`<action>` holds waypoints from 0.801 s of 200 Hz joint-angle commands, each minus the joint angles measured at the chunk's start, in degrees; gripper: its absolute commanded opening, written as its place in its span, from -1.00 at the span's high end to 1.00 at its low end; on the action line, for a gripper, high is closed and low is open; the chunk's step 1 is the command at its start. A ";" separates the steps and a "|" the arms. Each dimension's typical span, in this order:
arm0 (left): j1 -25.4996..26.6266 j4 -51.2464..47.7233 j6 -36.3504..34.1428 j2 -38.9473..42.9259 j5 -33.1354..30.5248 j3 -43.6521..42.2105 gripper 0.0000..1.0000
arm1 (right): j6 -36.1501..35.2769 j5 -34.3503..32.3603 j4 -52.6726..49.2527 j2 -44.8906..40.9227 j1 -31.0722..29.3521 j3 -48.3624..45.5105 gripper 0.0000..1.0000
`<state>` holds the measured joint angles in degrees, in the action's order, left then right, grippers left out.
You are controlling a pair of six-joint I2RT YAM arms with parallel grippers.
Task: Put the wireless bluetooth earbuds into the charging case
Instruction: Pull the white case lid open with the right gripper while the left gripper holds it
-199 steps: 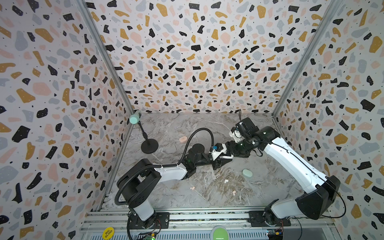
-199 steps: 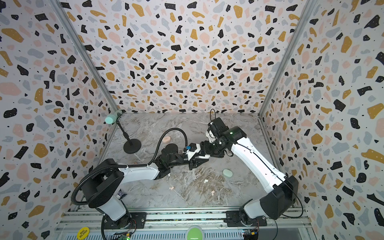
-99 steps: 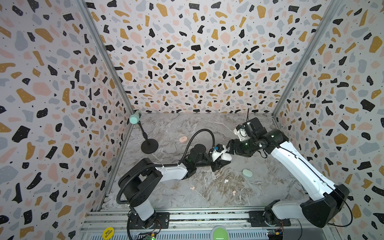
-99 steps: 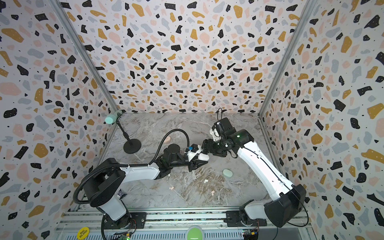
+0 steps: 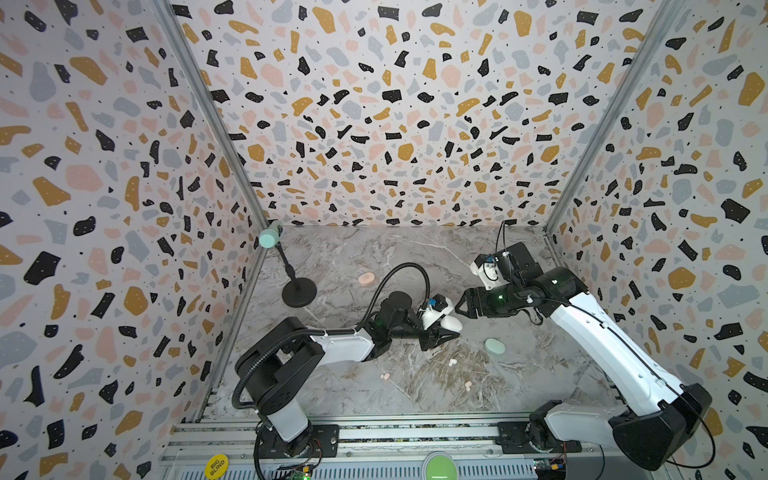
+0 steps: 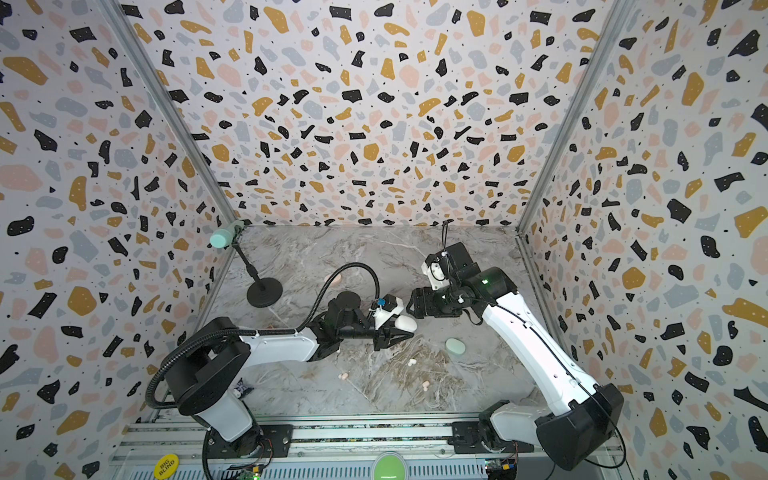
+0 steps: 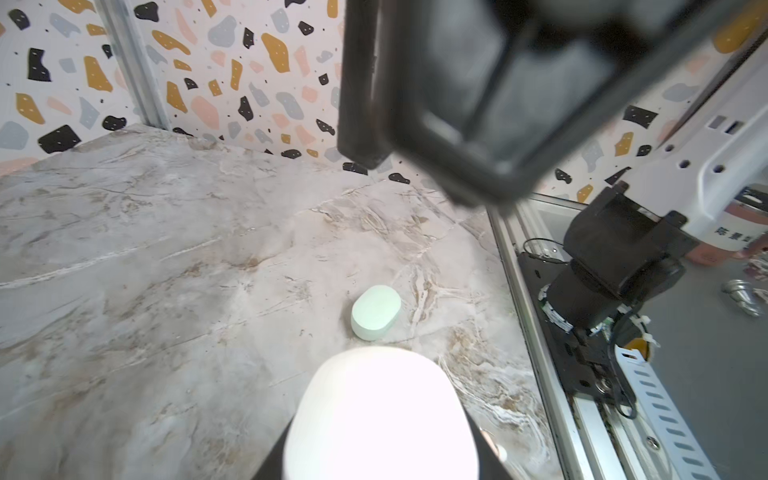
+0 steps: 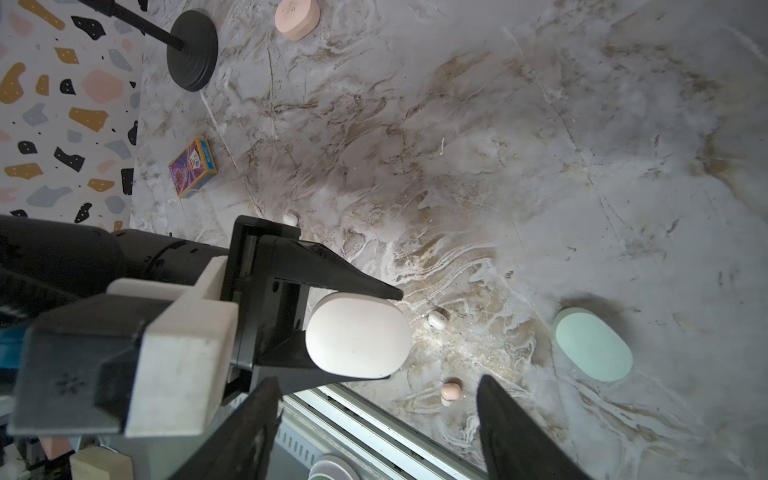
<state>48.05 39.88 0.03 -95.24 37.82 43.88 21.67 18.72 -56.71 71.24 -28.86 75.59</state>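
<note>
My left gripper (image 5: pixel 444 329) is shut on a closed white oval charging case (image 5: pixel 451 322), held above the marble floor; the case fills the bottom middle of the left wrist view (image 7: pixel 380 415). My right gripper (image 5: pixel 459 309) hovers open just right of it, touching nothing. In the right wrist view its fingers (image 8: pixel 494 399) stand wide apart, with the white case (image 8: pixel 359 334) just beyond them. Loose earbuds lie on the floor below: a white one (image 5: pixel 452 362) (image 8: pixel 436 319) and two pink ones (image 5: pixel 385 376) (image 5: pixel 468 386). Another white earbud (image 8: pixel 291 218) lies beside the left gripper's fingers (image 8: pixel 332 270).
A closed mint case (image 5: pixel 494 346) (image 7: pixel 376 311) lies right of the held case. A pink case (image 5: pixel 366 279) sits further back. A black microphone stand (image 5: pixel 299 292) stands at the back left, with a small card box (image 8: pixel 193 168) near the left wall. A metal rail (image 5: pixel 374 432) edges the front.
The right arm has swung a little to the right, and its open gripper has stayed close to the white case. The left gripper has kept its hold.
</note>
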 commanded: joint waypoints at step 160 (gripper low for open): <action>-0.69 -5.37 -1.78 9.53 11.04 2.62 0.74 | -16.37 0.72 10.96 -10.02 -11.20 -10.05 -0.37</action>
<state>47.68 33.89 -0.51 -87.15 47.57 44.84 5.43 23.03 -46.46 61.80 -39.27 65.89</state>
